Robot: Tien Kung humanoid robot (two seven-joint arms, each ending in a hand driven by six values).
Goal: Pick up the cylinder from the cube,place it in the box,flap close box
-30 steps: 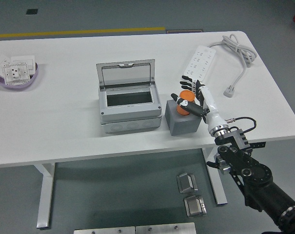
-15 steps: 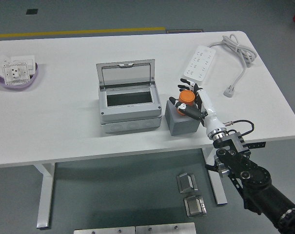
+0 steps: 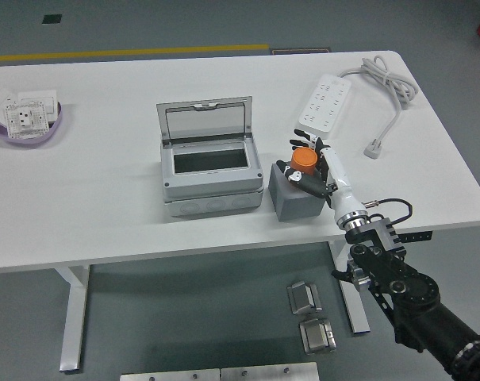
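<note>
right arm: reaches in from lower right | right hand: raised, fingers curled inward

No text, label, brand, number or sign could be read anywhere in the head view. The grey box, the white power strip and the white plates in the purple bowl carried no print that was legible at this size.

An orange cylinder is seen upright on a dark grey cube. Just left of the cube, a grey box is set with its clear flap raised.
</note>
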